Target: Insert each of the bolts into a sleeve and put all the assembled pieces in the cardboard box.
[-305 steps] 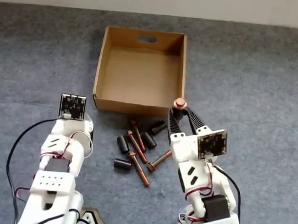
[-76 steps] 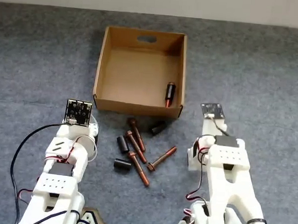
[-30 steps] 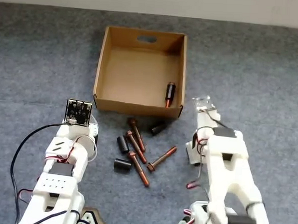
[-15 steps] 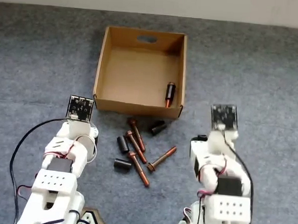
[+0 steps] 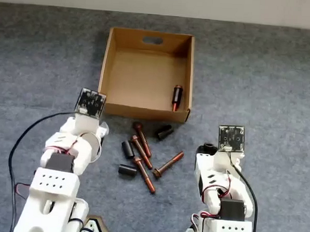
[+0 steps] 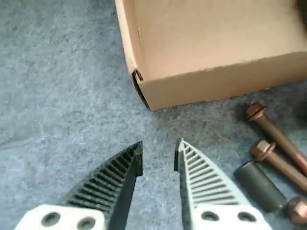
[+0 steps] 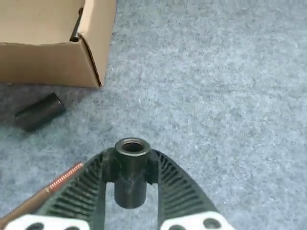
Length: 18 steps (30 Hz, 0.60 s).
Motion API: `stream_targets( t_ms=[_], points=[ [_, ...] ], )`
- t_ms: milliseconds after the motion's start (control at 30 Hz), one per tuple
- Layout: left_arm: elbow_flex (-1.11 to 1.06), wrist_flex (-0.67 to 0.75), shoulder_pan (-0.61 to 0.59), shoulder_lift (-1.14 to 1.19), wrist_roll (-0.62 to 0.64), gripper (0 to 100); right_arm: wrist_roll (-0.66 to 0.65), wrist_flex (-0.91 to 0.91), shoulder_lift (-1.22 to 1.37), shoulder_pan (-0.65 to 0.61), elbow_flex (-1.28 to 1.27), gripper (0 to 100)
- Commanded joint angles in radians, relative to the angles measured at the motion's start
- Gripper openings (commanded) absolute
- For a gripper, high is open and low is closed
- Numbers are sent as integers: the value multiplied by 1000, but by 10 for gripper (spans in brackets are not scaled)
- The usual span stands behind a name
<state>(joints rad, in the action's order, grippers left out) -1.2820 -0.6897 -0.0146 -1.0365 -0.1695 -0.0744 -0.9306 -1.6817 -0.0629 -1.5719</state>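
Note:
The cardboard box (image 5: pixel 108 67) stands at the back of the grey carpet, with one assembled bolt and sleeve (image 5: pixel 176 98) lying by its right wall. In front of it lie several copper bolts (image 5: pixel 142 140) and three loose black sleeves (image 5: pixel 128 149). My right gripper (image 7: pixel 130 165) is shut on another black sleeve (image 7: pixel 130 167), held upright just above the carpet to the right of the pile, with a bolt (image 7: pixel 48 191) beside it. My left gripper (image 6: pixel 158 152) is open and empty. It hangs over the carpet just in front of the box's near left corner (image 6: pixel 139 79), with two bolts (image 6: pixel 276 136) off to one side.
A loose sleeve (image 7: pixel 41 111) lies close to the box's near right corner (image 7: pixel 93 62). Bare carpet stretches to the right of the right arm (image 5: pixel 221 187) and to the left of the left arm (image 5: pixel 64 158).
The right arm has drawn back from beside the box and come lower, now holding a different sleeve. The left arm has shifted forward and to the right, towards the box's near left corner.

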Motion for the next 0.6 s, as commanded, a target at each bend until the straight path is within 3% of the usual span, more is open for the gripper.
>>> stream_targets(
  t_ms=[0,267,567],
  points=[
    [166,-149,50,-10,-8,140,9,-13,-15,12,4,7],
    [343,-364,185,39,-8,143,9,-22,-18,12,2,7],
    [487,-319,240,463,0,143,6,-16,-19,12,-19,7]
  ],
)
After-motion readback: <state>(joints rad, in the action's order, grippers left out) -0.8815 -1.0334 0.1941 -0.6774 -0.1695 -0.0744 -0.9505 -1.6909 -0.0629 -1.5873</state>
